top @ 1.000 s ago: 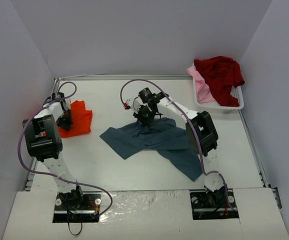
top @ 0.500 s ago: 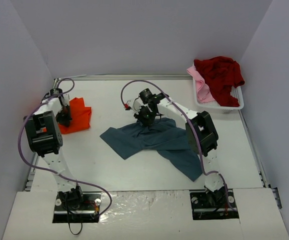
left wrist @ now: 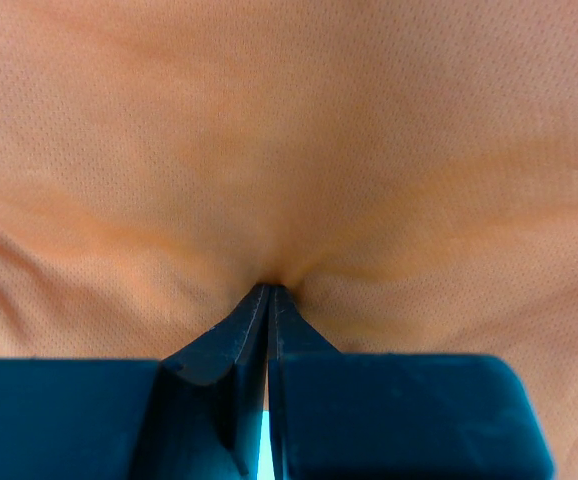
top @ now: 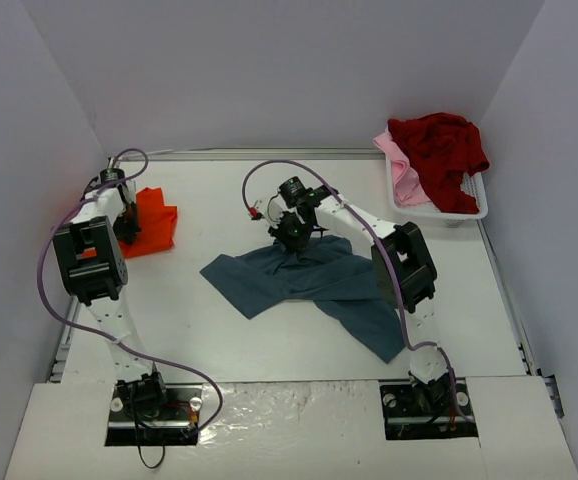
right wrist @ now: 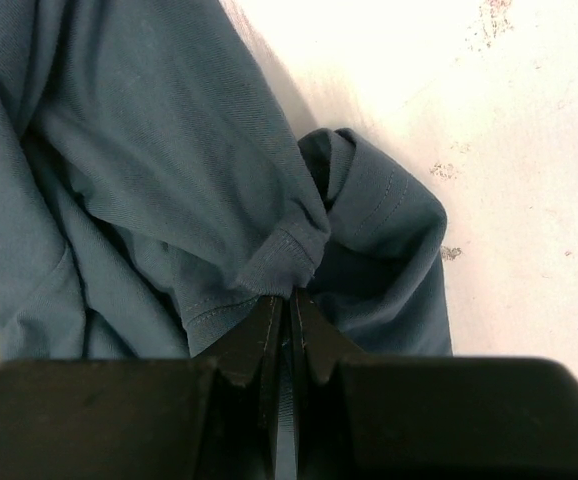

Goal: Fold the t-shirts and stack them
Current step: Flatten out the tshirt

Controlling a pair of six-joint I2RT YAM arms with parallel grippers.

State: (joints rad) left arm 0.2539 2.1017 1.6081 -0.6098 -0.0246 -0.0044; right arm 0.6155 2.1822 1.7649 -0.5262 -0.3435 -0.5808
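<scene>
The orange t-shirt [top: 151,221] lies folded at the far left of the table. My left gripper [top: 126,222] is shut on its middle; in the left wrist view the cloth [left wrist: 289,150] fills the frame and puckers at the gripper [left wrist: 270,290]. The slate blue-grey t-shirt [top: 309,285] lies rumpled in the middle. My right gripper [top: 291,236] is shut on its stitched hem at the far edge; the right wrist view shows the gripper [right wrist: 287,296] pinching that shirt [right wrist: 149,150]. The dark red t-shirt [top: 441,148] and pale pink t-shirt [top: 403,176] lie in the basket.
The white plastic basket [top: 474,206] stands at the far right corner. White walls close in the table at the back and both sides. Purple cables loop from both arms.
My left gripper has dragged the orange t-shirt toward the far left corner. The right gripper and the blue-grey t-shirt have stayed in place.
</scene>
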